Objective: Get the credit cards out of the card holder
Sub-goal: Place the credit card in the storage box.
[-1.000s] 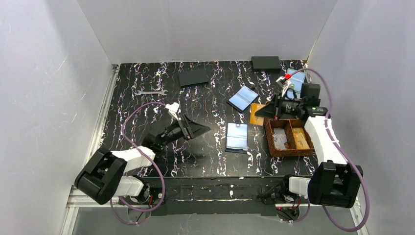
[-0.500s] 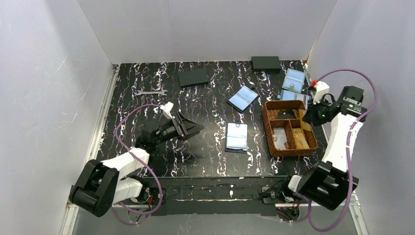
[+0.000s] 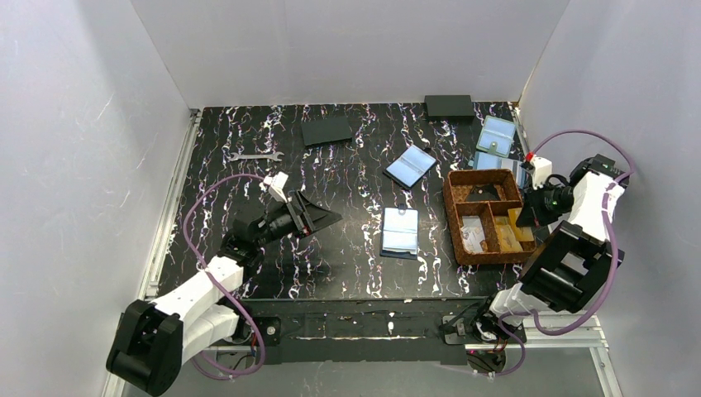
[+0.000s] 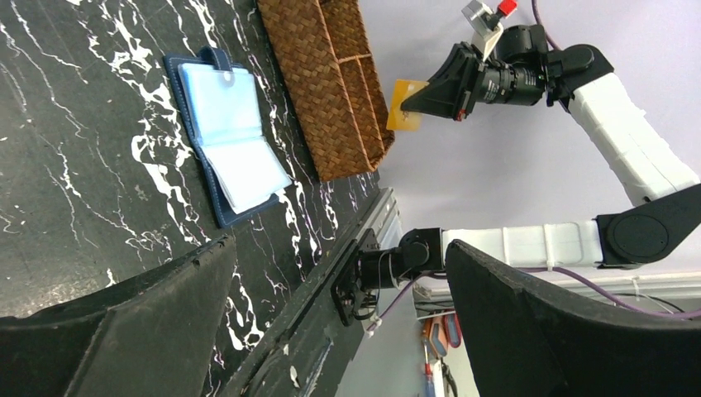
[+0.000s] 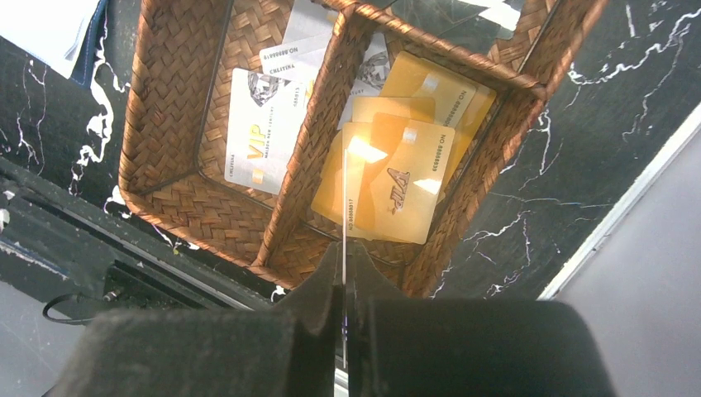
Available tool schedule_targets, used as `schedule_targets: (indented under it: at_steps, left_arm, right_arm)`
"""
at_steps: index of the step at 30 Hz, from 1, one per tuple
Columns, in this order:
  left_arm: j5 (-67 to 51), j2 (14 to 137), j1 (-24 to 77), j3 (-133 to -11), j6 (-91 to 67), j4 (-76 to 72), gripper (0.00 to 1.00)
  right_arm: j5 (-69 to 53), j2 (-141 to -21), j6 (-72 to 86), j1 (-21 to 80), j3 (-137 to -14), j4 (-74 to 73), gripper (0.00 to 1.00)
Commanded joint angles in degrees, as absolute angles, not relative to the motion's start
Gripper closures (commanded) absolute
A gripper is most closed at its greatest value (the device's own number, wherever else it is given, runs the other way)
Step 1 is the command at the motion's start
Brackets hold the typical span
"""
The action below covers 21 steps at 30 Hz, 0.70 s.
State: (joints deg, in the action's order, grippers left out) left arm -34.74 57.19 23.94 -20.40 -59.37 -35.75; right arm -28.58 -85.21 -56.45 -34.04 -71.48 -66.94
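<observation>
The card holder (image 3: 400,231) lies open on the table, light blue pockets up; it also shows in the left wrist view (image 4: 227,136). My right gripper (image 3: 529,217) is shut on an orange-tan credit card (image 5: 344,207), held edge-on above the right compartment of the brown woven tray (image 3: 453,217). The same card shows in the left wrist view (image 4: 403,106). Several orange cards (image 5: 405,178) and white cards (image 5: 260,124) lie in the tray. My left gripper (image 3: 328,217) is open and empty, left of the card holder. A dark card shows in the tray's rear compartment.
A second open navy wallet (image 3: 411,165) lies behind the card holder. Pale blue pouches (image 3: 498,134) sit behind the tray. Black pads (image 3: 327,130) (image 3: 449,105) and a wrench (image 3: 256,155) lie at the back. The right wall is close to the right arm.
My right gripper has swung with the orange card from the tray's left rear corner to its right side. My left gripper has drawn back slightly to the left.
</observation>
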Motion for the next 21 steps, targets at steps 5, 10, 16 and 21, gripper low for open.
schedule_targets:
  at_steps: [5,10,16,21]
  left_arm:
    - [-27.59,53.13,22.8,-19.36,-61.33,-33.86,0.02]
    - [-26.55,52.67,21.21,-17.07,-66.52,-33.77,0.02]
    - [-29.53,51.73,20.92,-16.47,-64.79,-33.84,0.02]
    - [-30.84,50.97,20.93,-16.26,-63.37,-33.92,0.02]
  right_arm:
    - [-29.45,-87.21,-57.35,-32.63,-69.12,-67.41,0.99]
    - [-28.3,-88.51,-55.7,-30.8,-68.11,-66.02,0.99]
    - [-25.86,-88.86,-52.99,-27.65,-66.68,-63.64,0.97]
    - [-24.37,-88.86,-50.8,-25.85,-66.53,-62.04,0.93]
